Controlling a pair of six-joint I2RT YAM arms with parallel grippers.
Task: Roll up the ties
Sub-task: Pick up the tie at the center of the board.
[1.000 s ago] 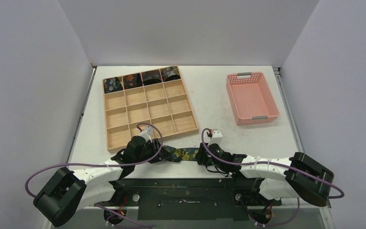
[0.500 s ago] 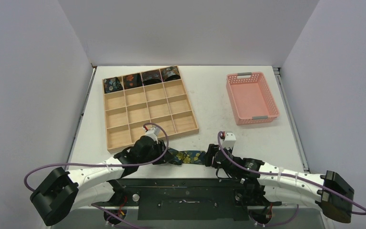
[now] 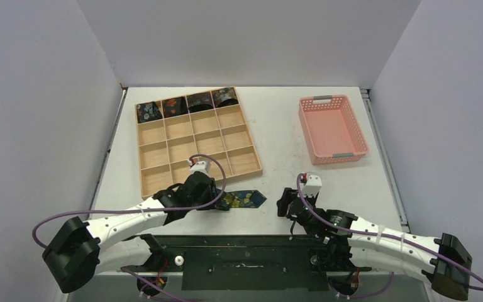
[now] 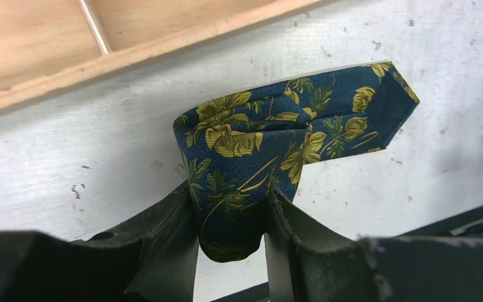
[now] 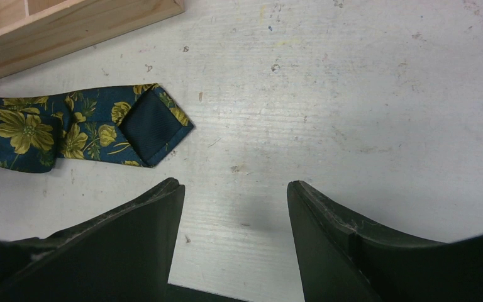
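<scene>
The left claw (image 4: 229, 217) pinches the folded-over end of the tie (image 4: 289, 119), which lies on the table (image 3: 283, 132) just in front of the wooden tray (image 3: 176, 148). Rolling looks barely begun; next, that end wants turning over toward the tip. The tie's long axis runs left-right, its tip aimed right toward the right claw (image 5: 236, 201), which is spread and empty.

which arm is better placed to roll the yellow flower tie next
Left, probably. The left gripper is shut on the folded end of the tie, while the right gripper stands open, apart from its pointed tip.
</scene>
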